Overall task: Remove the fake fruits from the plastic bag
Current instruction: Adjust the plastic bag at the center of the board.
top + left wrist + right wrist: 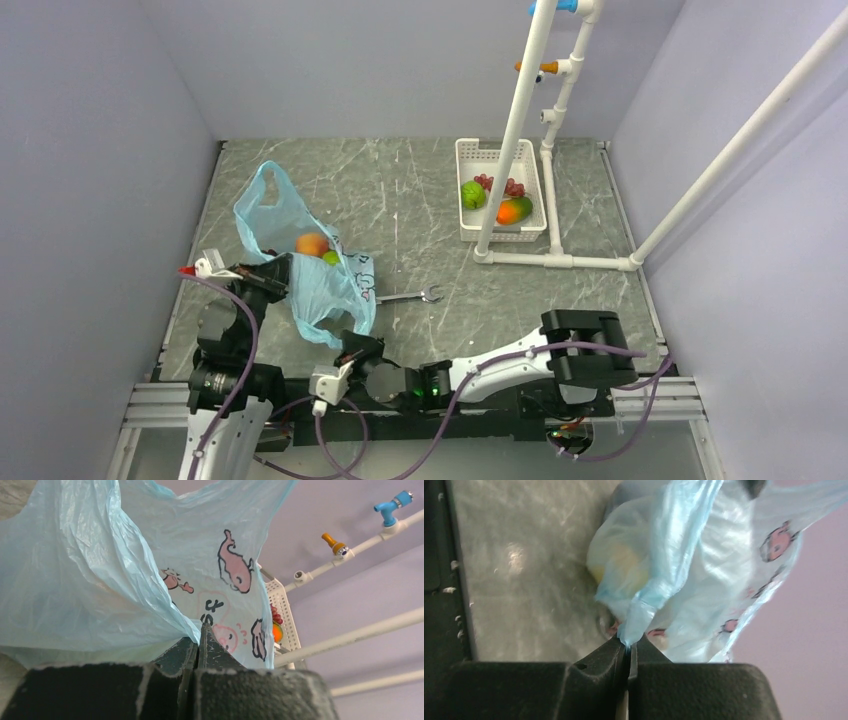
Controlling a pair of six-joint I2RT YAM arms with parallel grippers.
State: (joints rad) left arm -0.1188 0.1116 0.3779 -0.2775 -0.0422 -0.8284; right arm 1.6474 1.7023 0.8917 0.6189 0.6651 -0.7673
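Note:
The light blue plastic bag with a pink cartoon print lies at the left of the table, one loop handle stretched to the far side. An orange fruit and a green fruit show at its mouth. My left gripper is shut on the bag's left edge; in the left wrist view its jaws pinch the film. My right gripper is shut on the bag's near corner; in the right wrist view it pinches a twisted strip of bag, with a yellowish fruit showing through.
A white basket at the back right holds a green fruit, red grapes and an orange-green fruit. A white pipe frame stands over it. A metal wrench lies beside the bag.

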